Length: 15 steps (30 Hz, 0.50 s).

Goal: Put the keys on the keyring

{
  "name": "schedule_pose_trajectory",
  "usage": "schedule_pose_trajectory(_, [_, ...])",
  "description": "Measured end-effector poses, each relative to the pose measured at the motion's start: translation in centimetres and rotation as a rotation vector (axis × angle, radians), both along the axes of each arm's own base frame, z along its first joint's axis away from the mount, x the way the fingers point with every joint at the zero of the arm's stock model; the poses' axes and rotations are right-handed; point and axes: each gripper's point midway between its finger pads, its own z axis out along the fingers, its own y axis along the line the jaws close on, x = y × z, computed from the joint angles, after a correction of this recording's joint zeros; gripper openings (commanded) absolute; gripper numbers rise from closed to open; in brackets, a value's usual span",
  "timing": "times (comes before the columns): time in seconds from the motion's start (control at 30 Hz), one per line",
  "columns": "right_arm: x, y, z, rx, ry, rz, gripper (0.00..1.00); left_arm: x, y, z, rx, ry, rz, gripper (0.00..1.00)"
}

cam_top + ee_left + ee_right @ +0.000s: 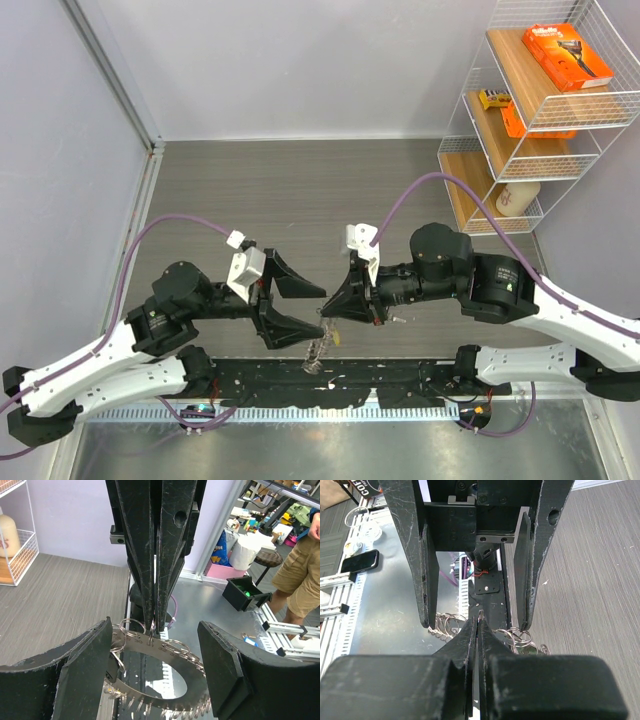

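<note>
Right fingers point(462, 655) pinch keyring point(145, 649).

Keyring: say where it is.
In the top view the keyring hangs low centre, pinched by the right gripper, between the left gripper's open fingers.

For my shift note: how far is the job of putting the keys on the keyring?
Done: the shut right end effector pinches the thin silver metal keyring, holding it up. In hand: the open left end effector stands around the ring, not gripping. Left: no loose key shows in either end effector, so threading seems not yet started.
</note>
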Motion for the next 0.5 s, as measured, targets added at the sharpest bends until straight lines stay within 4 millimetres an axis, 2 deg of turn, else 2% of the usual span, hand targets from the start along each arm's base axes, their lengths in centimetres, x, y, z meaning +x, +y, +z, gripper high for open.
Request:
schedule_pose_trajectory(0.1, [0.00,0.04,0.22,0.005,0.000,0.000,0.06,-0.13,0.01,0.01,0.000,-0.002,-0.008,0.76])
schedule_pose_trajectory(0.27, [0.04,0.01,0.88,0.020,-0.007,-0.006,0.06,-0.09,-0.02,-0.10,0.003,0.001,-0.006,0.83])
schedule_pose_trajectory(0.4, [0.19,0.01,1.00,0.022,-0.008,-0.016,0.06,0.19,0.00,-0.29,0.011,0.007,0.011,0.82])
schedule_pose_trajectory(0.5, [0.25,0.02,0.99,0.021,-0.009,-0.020,0.06,0.31,-0.01,-0.41,0.016,0.011,0.018,0.78])
